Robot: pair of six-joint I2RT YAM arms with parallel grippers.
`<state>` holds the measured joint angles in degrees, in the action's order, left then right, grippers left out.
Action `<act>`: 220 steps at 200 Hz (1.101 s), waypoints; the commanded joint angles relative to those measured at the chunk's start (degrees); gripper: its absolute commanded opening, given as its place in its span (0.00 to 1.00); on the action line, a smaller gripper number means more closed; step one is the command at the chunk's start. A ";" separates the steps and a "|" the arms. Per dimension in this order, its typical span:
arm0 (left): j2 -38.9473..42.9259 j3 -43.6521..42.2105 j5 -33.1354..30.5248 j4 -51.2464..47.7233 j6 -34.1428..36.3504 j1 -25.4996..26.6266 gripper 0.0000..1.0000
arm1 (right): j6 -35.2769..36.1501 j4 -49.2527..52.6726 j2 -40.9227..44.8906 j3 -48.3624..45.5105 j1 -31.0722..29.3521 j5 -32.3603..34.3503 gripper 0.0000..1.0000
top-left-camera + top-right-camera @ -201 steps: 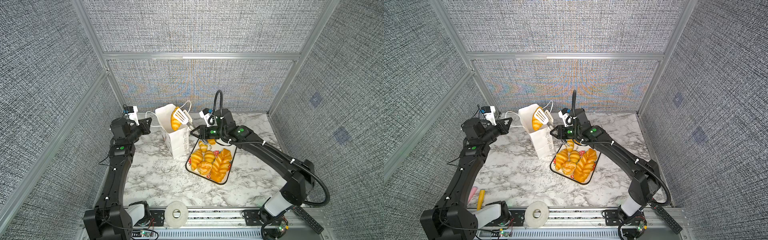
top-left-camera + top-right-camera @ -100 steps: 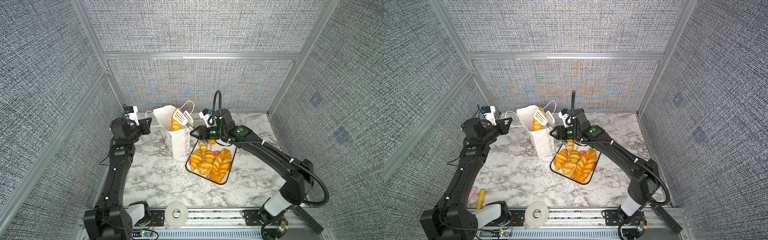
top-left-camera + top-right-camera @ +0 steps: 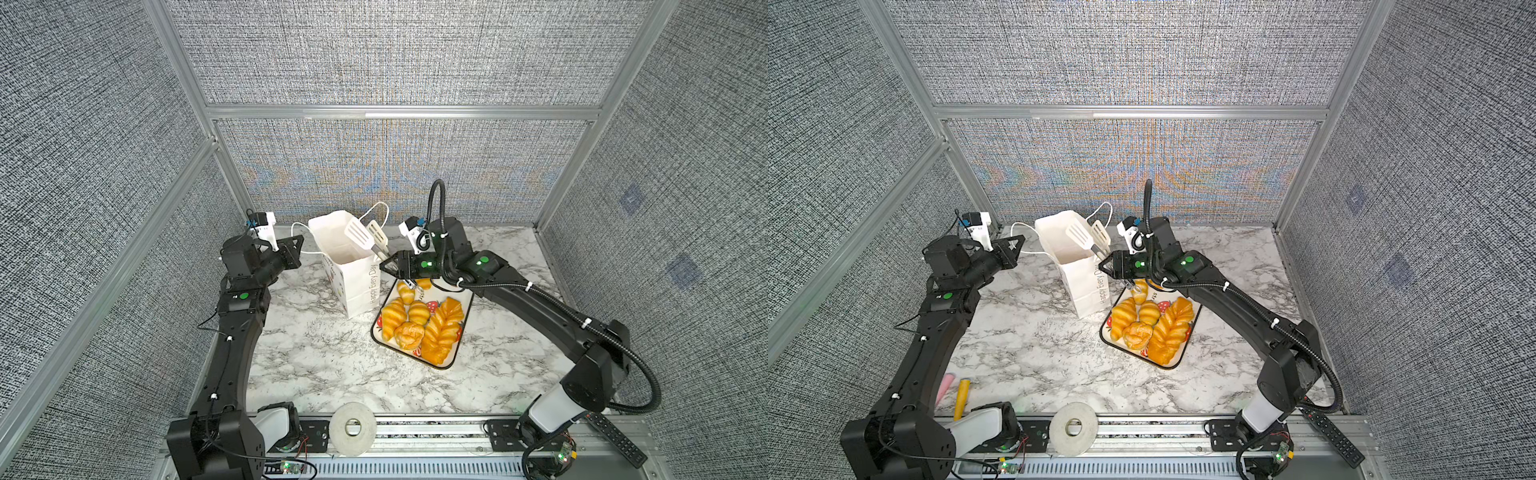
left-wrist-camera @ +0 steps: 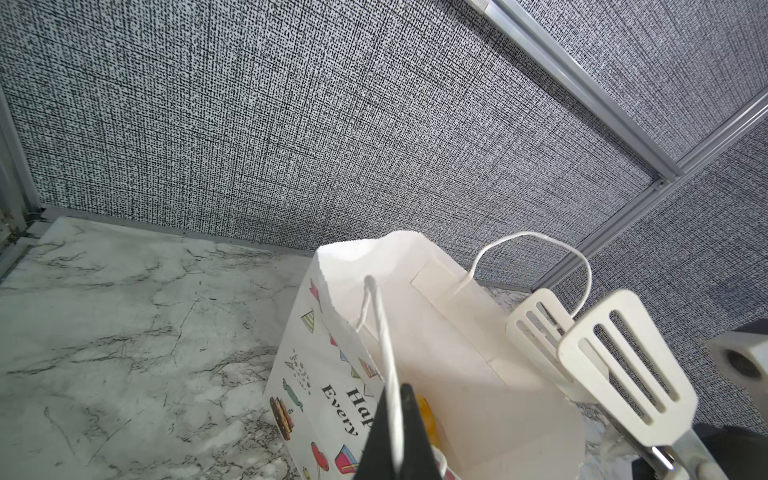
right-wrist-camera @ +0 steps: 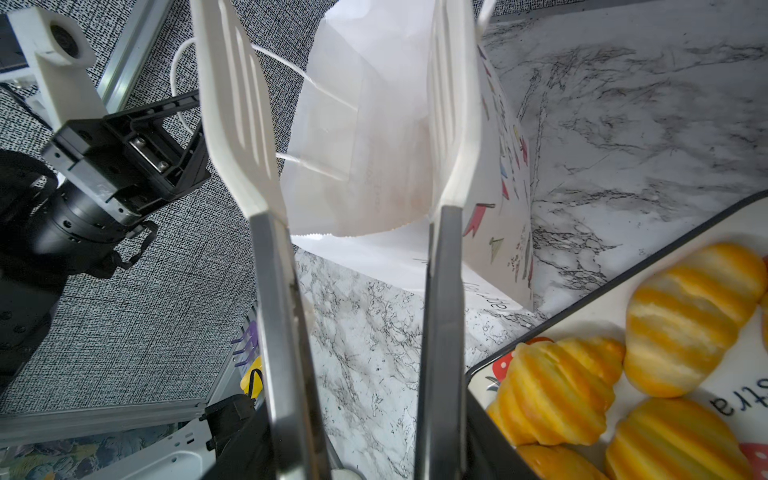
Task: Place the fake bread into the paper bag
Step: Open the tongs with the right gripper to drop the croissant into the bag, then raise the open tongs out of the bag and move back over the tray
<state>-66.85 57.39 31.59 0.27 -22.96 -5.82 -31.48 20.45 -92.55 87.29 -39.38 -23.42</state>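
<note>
My left gripper (image 4: 401,409) is pinched fully shut on the near cord handle (image 4: 383,332) of the paper bag (image 3: 353,286). The bag stands upright at the middle of both top views, its mouth wide open. My right gripper (image 3: 388,266) clasps the metal arms of the white slotted tongs (image 5: 232,108). Their two blades stand well apart with nothing between them, poised over the bag's mouth near its right rim. An orange piece (image 4: 427,417) shows deep inside the bag. The rest of the fake bread (image 3: 417,328) lies heaped on the strawberry-print tray (image 3: 441,366), just right of and below the bag's base on the marble table (image 3: 316,365), its upper end under my right arm.
</note>
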 commanded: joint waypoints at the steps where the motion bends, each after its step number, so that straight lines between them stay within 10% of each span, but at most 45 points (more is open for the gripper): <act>1: -0.16 0.24 0.34 0.41 0.28 -0.15 0.00 | -0.03 -1.07 0.63 0.74 -0.18 -0.29 0.53; 220: -0.43 0.18 0.57 0.52 0.11 -0.15 0.00 | 3.60 6.29 8.32 3.44 2.58 3.82 0.53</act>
<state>-67.18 57.39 31.62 0.23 -22.96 -5.82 -28.73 27.27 -85.60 91.13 -37.93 -20.25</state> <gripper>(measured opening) 0.053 0.530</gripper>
